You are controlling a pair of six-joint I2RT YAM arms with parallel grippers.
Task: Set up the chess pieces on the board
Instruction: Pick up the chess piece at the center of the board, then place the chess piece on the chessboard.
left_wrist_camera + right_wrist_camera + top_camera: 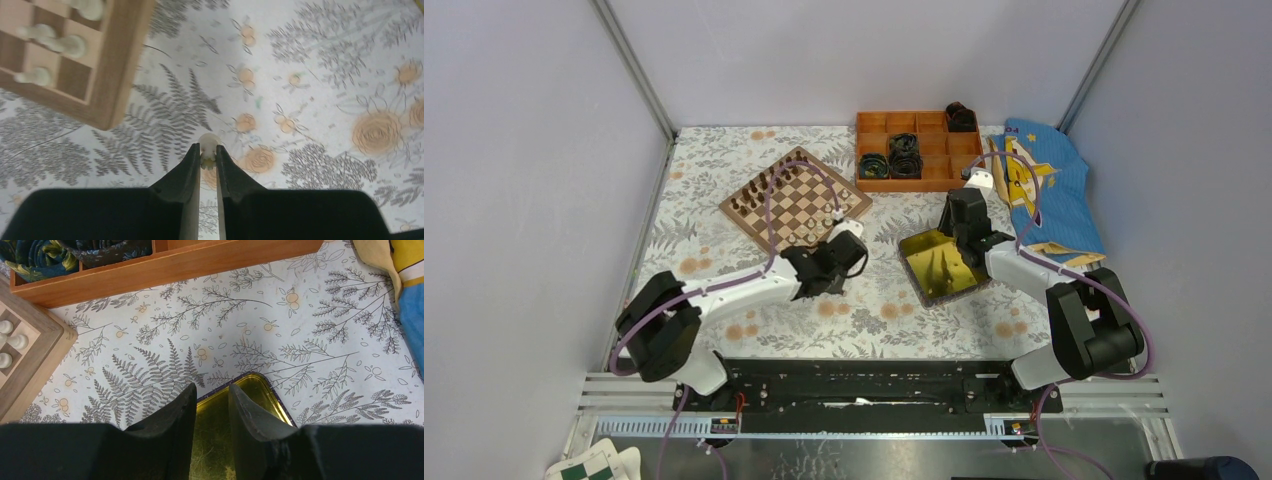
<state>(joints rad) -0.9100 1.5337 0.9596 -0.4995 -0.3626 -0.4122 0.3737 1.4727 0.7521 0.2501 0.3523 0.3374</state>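
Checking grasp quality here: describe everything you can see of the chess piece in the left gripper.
The chess piece is tiny, cream-white and smooth. Its wide round base and body show; the narrow top end is between the jaws of the left gripper, which pinches it from both sides. It is off the board, beyond its corner, above the flowered tablecloth; whether it touches the cloth cannot be told.

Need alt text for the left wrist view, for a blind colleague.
The left gripper is pinched shut on a tiny cream chess piece, over the floral tablecloth. A corner of the board, with several cream pieces on it, sits upper left.
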